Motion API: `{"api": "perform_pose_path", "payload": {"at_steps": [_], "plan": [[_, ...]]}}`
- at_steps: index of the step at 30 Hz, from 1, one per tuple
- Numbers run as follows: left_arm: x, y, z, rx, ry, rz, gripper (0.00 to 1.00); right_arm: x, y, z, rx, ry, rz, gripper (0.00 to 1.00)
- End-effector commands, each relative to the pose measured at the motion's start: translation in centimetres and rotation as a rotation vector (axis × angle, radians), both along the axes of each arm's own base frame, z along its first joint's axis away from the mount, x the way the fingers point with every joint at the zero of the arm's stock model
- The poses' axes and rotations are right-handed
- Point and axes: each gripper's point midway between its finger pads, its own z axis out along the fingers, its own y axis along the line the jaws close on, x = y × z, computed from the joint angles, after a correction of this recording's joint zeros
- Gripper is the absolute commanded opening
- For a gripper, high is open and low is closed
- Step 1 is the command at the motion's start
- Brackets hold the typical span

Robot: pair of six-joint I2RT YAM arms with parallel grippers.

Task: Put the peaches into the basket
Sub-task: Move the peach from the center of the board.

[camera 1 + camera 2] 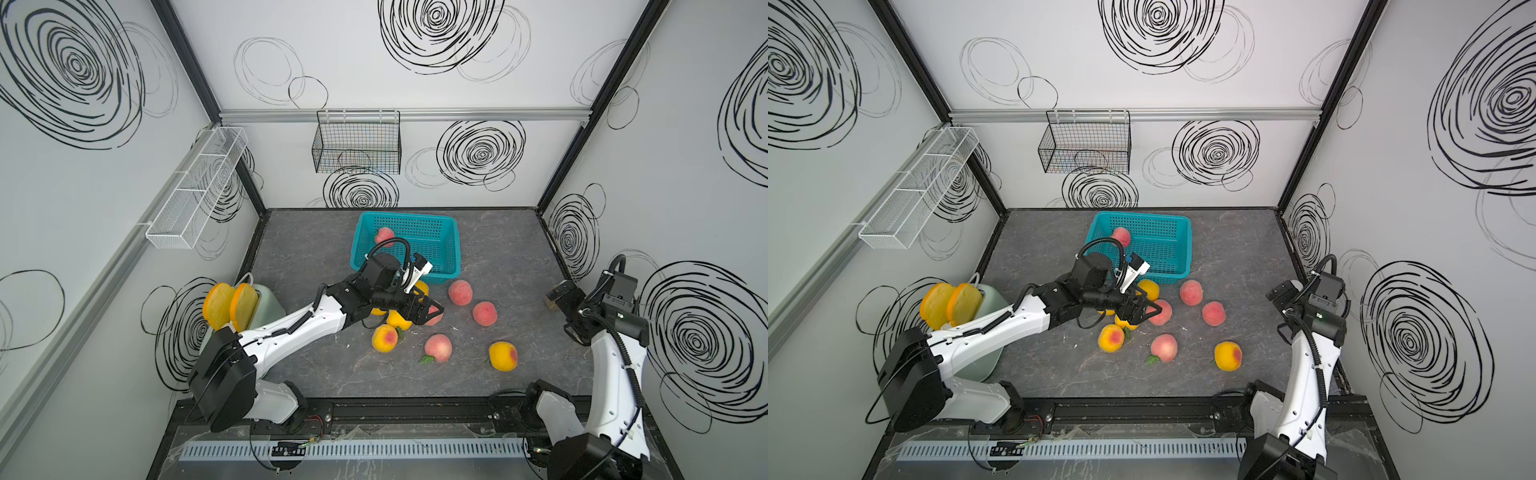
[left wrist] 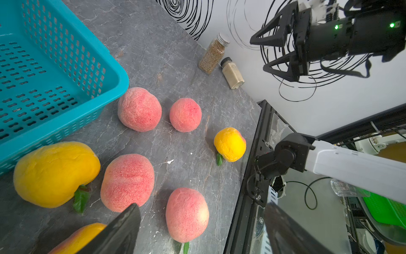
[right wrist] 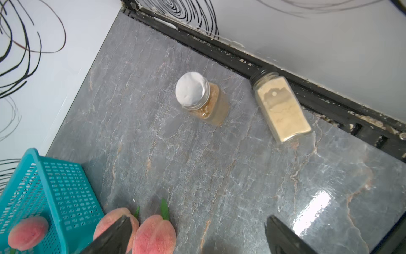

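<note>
Beside the teal-blue perforated plastic basket (image 1: 415,230), your left gripper (image 1: 432,314) hangs jaws apart over a pink-red round toy peach (image 2: 127,182); your right gripper (image 2: 260,53) gapes empty.

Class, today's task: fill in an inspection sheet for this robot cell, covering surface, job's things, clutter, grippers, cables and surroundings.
Surface: grey marbled tabletop, a few white specks.
Job's things: teal basket holds one pink peach; at least eight loose peaches lie on the tabletop beside it.
Clutter: upright spice jar and toppled spice jar on the robot's right side; two bread slices in a pale green holder.
Grippers: left gripper open, empty, raised over the loose peaches; right gripper open, empty, raised.
Cables: black cable loops over the left wrist; ribbed black cable along the right arm.
Surroundings: scribble-patterned walls, black wire basket, white mesh rack.
</note>
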Motion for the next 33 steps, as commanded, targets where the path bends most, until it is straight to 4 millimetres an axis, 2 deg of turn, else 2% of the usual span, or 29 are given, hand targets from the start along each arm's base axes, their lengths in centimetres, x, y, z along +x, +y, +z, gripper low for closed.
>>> {"api": "perform_pose_path", "payload": {"at_steps": [1, 4, 8, 13, 16, 18, 19, 21, 24, 29, 33], "plan": [[0.4, 0.0, 0.9, -0.017, -0.044, 0.001, 0.92, -1.5, 1.0, -0.3, -0.018, 0.026, 0.025, 0.99], [0.5, 0.0, 0.9, -0.016, -0.043, 0.007, 0.92, -1.4, 2.6, 0.6, -0.014, -0.03, 0.096, 0.99], [0.9, 0.1, 0.6, -0.013, -0.033, 0.016, 0.92, -1.7, 6.7, 0.8, 0.063, -0.137, 0.262, 0.99], [1.8, 0.7, 0.0, -0.003, -0.013, 0.053, 0.92, -3.7, 11.4, -2.9, 0.229, -0.116, 0.416, 0.95], [2.6, 1.2, 0.1, -0.008, -0.008, 0.08, 0.92, -4.5, 13.3, -3.8, 0.29, -0.108, 0.472, 0.89], [3.1, 1.7, 0.1, -0.009, -0.007, 0.098, 0.92, -4.7, 13.9, -4.1, 0.3, -0.105, 0.5, 0.87], [3.3, 1.9, 0.3, -0.012, -0.01, 0.106, 0.92, -4.8, 14.1, -4.5, 0.311, -0.088, 0.506, 0.83], [3.7, 2.4, 0.4, -0.012, -0.013, 0.126, 0.92, -4.9, 14.9, -6.0, 0.338, -0.023, 0.535, 0.82], [4.2, 3.0, 0.7, -0.017, -0.02, 0.152, 0.92, -4.8, 15.8, -7.8, 0.317, 0.06, 0.567, 0.88], [4.7, 3.8, 1.0, -0.023, -0.028, 0.175, 0.92, -4.2, 14.2, -7.6, 0.026, 0.214, 0.521, 0.97], [4.8, 3.9, 1.2, -0.03, -0.027, 0.176, 0.92, -3.4, 14.8, -7.7, -0.076, 0.304, 0.558, 1.0]]}}
